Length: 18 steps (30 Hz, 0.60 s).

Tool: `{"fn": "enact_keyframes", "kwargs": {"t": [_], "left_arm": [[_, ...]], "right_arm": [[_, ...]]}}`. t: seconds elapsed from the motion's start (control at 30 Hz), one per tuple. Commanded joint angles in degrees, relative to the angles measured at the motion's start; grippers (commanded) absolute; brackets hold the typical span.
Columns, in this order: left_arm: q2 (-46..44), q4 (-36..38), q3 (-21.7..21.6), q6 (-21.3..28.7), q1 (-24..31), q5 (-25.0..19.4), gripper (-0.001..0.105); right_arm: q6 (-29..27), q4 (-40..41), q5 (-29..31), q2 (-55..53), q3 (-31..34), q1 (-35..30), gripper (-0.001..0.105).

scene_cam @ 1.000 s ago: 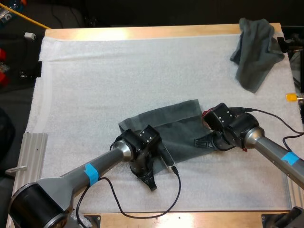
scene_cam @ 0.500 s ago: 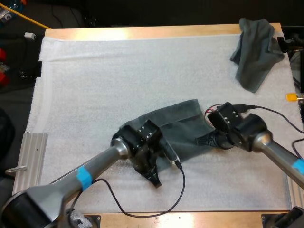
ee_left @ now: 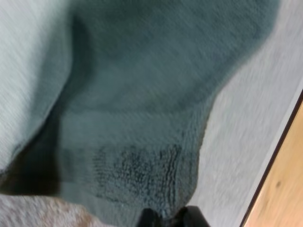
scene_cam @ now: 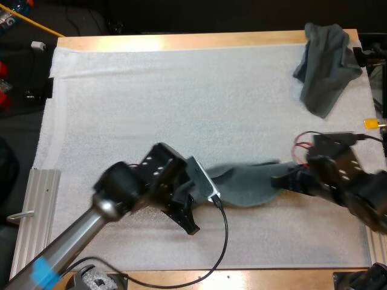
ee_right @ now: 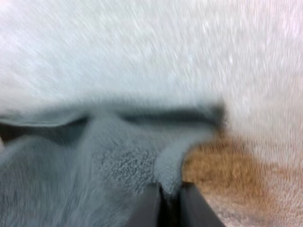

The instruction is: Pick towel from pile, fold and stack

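Dark grey-green terry towel (scene_cam: 245, 187), flat on the white mat (scene_cam: 181, 96) a second ago, now hoisted as a sagging strip over the mat's near middle, left gripper (ee_left: 165, 218) and right gripper (ee_right: 169, 201) each pinched tight on its edge, seemingly ready for folding.

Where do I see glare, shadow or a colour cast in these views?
High view: glare on the wooden table's far edge. Left wrist view: dark shadow along the towel's edge, next to the mat. Right wrist view: a brownish cast on the mat beside the towel.
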Motion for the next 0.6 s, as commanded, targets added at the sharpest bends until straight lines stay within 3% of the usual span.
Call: {"fn": "enact_keyframes", "kwargs": {"t": [0.0,0.3,0.57], "left_arm": [[-1.53,0.89,-1.28,-1.22,-0.26,-0.23,0.000],[-9.35,6.69,-8.59,-3.71,-0.26,-0.14,0.000],[-11.81,14.26,-12.73,-4.87,-0.26,-0.14,0.000]], "right_arm": [[-0.41,1.30,-0.23,-1.48,-1.16,-0.13,0.000],[1.12,16.05,-1.36,-4.76,-11.75,1.58,0.000],[4.81,22.61,-1.75,-4.76,-18.50,7.73,0.000]]}}
